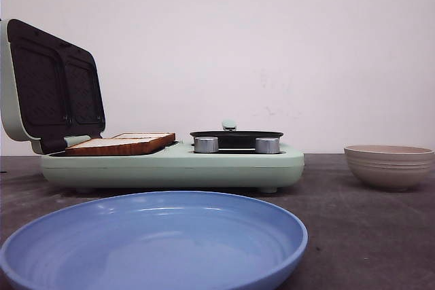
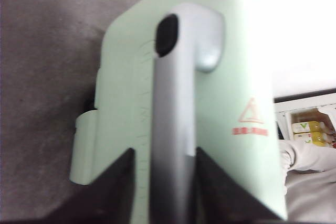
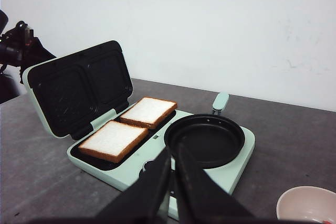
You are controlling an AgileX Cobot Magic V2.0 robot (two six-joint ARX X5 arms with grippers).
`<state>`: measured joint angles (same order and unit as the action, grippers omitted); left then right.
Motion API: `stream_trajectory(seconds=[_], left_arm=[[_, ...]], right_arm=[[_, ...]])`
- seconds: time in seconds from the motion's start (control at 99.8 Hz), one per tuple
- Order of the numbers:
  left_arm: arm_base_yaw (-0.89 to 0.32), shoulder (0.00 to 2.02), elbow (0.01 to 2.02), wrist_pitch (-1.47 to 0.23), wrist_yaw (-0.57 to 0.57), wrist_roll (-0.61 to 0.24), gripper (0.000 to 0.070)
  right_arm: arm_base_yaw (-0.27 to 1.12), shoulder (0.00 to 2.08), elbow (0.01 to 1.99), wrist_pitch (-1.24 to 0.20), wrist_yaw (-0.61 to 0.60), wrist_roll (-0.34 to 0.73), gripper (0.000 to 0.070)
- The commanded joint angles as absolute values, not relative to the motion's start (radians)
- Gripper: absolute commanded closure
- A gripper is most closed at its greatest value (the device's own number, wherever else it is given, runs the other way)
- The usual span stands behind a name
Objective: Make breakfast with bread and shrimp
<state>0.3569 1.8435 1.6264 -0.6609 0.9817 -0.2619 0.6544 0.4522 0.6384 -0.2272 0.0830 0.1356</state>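
Two slices of bread (image 3: pixel 114 139) (image 3: pixel 151 111) lie side by side in the left tray of the mint-green breakfast maker (image 1: pixel 170 164), seen edge-on in the front view as bread (image 1: pixel 119 145). Its lid (image 1: pixel 54 86) stands open, leaning back. My left gripper (image 2: pixel 164 153) straddles the grey lid handle (image 2: pixel 173 103) on the lid's outside, open; one finger is against the handle and a gap shows at the other. My right gripper (image 3: pixel 172 153) hangs shut and empty in front of the maker. No shrimp shows in any view.
An empty black frying pan (image 3: pixel 207 140) sits on the maker's right half, behind two metal knobs (image 1: pixel 206 144). A blue plate (image 1: pixel 156 242) lies at the table's front. A beige bowl (image 1: pixel 389 166) stands at the right; its inside is partly hidden.
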Motion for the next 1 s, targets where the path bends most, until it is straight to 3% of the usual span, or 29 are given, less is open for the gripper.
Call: stream_trajectory(seconds=[0.0,0.461,0.992], left_arm=[[0.361,1.864,1.646,-0.66,0.966,-0.256,0.07],[0.344,1.863,1.646,-0.658,1.05,-0.305,0.07],[0.212,1.863,1.647,-0.655,1.074,-0.307,0.07]], right_arm=[[0.663,0.456,0.641,-0.218,0.088,0.144,0.0696],[0.663,0.456,0.641,-0.218,0.088,0.15,0.0696],[0.663,0.456,0.641,-0.213,0.088,0.15,0.0696]])
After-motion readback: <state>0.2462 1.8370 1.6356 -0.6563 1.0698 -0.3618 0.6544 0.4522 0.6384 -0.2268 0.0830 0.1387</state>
